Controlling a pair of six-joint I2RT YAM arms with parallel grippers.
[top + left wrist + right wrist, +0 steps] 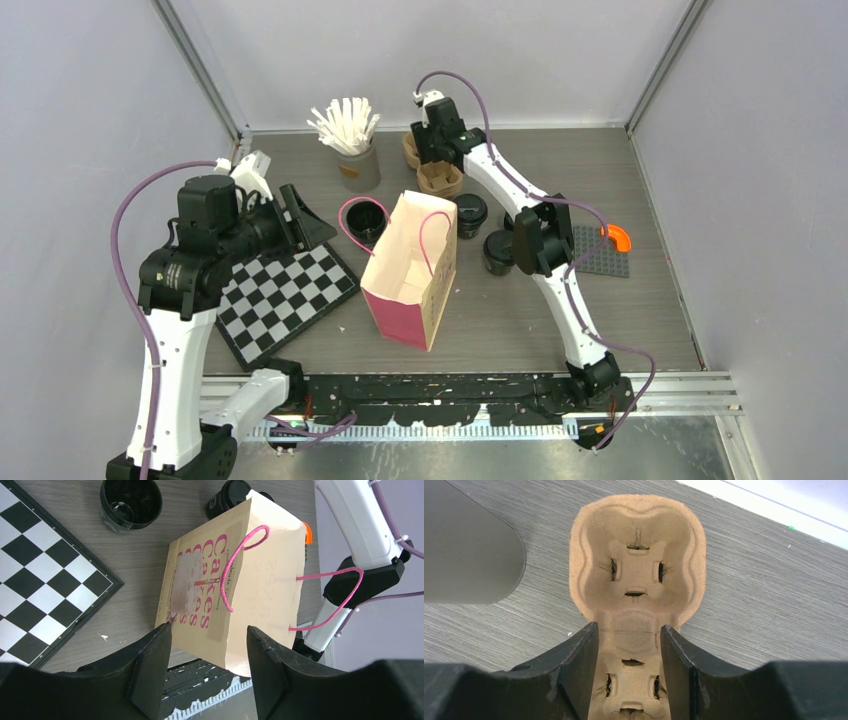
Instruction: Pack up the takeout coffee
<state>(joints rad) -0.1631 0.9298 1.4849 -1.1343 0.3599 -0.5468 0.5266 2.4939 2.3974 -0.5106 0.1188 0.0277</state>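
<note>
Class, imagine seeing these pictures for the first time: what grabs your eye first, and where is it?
The cream paper bag with bright pink handles stands open mid-table, a checkerboard lying to its left. At the back, the right claw straddles a brown pulp cup carrier, beside a grey cup of white sticks.

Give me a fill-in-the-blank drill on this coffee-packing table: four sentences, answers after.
1. The paper bag has ___ handles.
2. The right claw straddles the ___ cup carrier.
3. The black cup nearest the chessboard has no ___.
4. The grey cup holds white ___.
Missing words: pink; brown; lid; sticks.
</note>
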